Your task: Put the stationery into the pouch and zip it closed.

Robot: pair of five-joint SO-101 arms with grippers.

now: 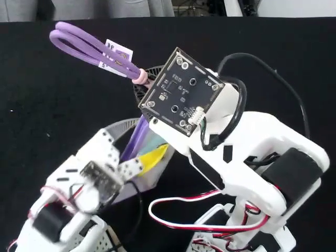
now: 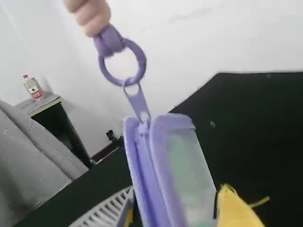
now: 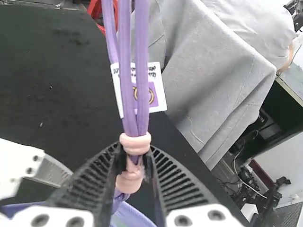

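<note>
circuit board [image 1: 181,93] overlaps pouch [image 1: 135,139], tag [image 1: 116,56] on cord [image 1: 131,69].

Over the front left of the worktop [image 1: 52,115], the left pincer [image 1: 126,156] is open around the near end of the pouch [image 1: 137,137]. The pouch is tilted up off the surface, with a stationery piece [image 1: 153,156] inside. Behind it, the right pincer [image 3: 134,161] clamps the knot of the strap [image 1: 86,46]. Ring [image 2: 122,62] and zip pull [image 2: 138,105] link knot to pouch. The strap's loop runs to the back left, with a tag [image 1: 116,56] on it.
</note>
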